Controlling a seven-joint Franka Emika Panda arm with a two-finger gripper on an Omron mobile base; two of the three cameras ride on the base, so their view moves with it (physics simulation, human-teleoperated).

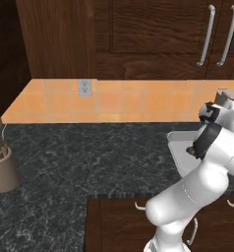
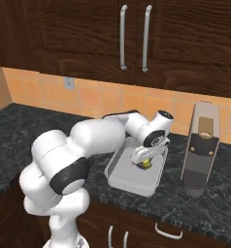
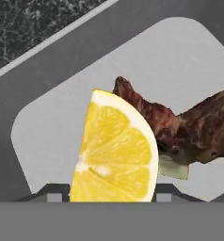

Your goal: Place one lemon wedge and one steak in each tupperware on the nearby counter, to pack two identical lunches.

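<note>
The counter [image 2: 20, 121] ran black and grey-marbled, a long speckled slab under dark wood-grain cabinets [image 2: 78, 34] with slim silver handles, backed by a band of orange tile [image 2: 88, 99]. On its near edge in the right base view sat the tupperware [image 2: 124, 181], a shallow light-grey tray, smooth, round-cornered, rim raised; a tall grey coffee machine [image 2: 201, 145] stood just beside it, toward the right end. A tan crock [image 1: 2, 170] rested far off at the left end in the left base view.

The white arm [image 2: 74, 150] folded forward from its base, elbow bulging low, forearm stretched across to the tray, wrist bent so the gripper [image 2: 144, 162] pointed down into it.

In the hand view the steak [image 3: 189, 127] lay lumpy, brown and reddish, on the tray floor toward its far right corner. The lemon wedge [image 3: 116, 150], glossy yellow with a pale rind curve, sat right against it, between the finger tips. Whether the pincer pinched the wedge or stood spread around it, I could not tell.
</note>
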